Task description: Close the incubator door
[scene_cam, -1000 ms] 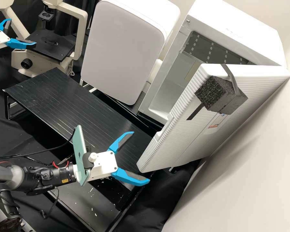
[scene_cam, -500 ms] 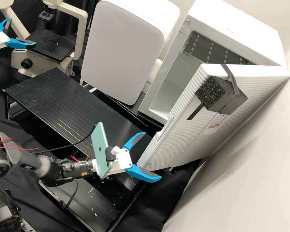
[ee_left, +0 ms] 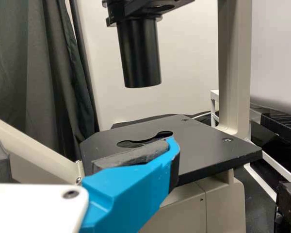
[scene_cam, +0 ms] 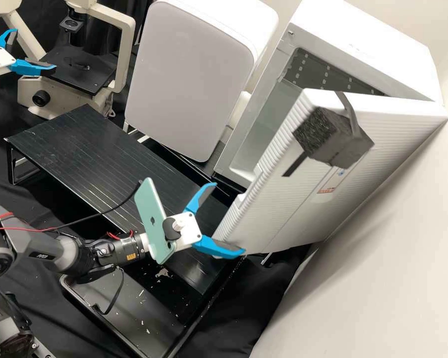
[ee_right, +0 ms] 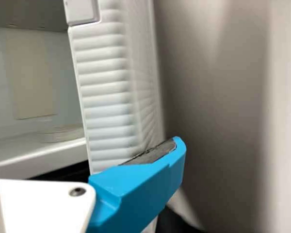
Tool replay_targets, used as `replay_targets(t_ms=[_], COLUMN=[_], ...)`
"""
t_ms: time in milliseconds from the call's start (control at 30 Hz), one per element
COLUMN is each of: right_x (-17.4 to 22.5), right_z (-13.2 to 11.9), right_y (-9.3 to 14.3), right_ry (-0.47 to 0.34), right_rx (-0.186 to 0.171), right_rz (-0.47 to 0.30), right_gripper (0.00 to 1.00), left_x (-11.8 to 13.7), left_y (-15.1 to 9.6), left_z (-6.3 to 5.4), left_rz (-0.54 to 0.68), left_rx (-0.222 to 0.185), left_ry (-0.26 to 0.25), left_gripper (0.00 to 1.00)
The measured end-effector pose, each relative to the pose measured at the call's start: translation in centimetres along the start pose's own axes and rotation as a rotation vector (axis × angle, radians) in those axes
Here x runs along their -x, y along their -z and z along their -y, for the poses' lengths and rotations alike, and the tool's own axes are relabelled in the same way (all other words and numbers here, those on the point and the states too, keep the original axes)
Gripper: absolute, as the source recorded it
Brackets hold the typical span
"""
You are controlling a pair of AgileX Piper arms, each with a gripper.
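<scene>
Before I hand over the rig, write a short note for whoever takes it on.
Right claw: open and holding nothing, one finger up against the free edge of the incubator door, apparently touching.
Left claw: open and empty, by the microscope stage.
Job: the door stands ajar on the white incubator, with a dark foam block strapped to it.
Done: the right claw is at the door.
Left: swing the door the rest of the way and shut it against the frame.
</scene>
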Motion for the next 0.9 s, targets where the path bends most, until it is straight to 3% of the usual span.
replay_targets(t_ms=[133,433,600,767,900], right_x=[0.3,1.5,1.9,3.2,4.4], right_z=[1.1,3.0,3.3,4.3,4.4], right_y=[1.5,4.5,5.1,5.1,4.5], right_ry=[0.086,0.218,0.237,0.272,0.296], right_rx=[-0.042,-0.059,-0.071,-0.036,-0.062], right_rz=[-0.092,-0.257,-0.285,-0.275,-0.252], right_gripper=[1.0,1.0,1.0,1.0,1.0], left_x=[0.0,0.0,0.0,0.0,0.0], left_y=[0.0,0.0,0.0,0.0,0.0], left_z=[0.0,0.0,0.0,0.0,0.0], left_rz=[0.0,0.0,0.0,0.0,0.0], left_rx=[0.0,0.0,0.0,0.0,0.0], left_ry=[0.0,0.0,0.0,0.0,0.0], left_gripper=[1.0,1.0,1.0,1.0,1.0])
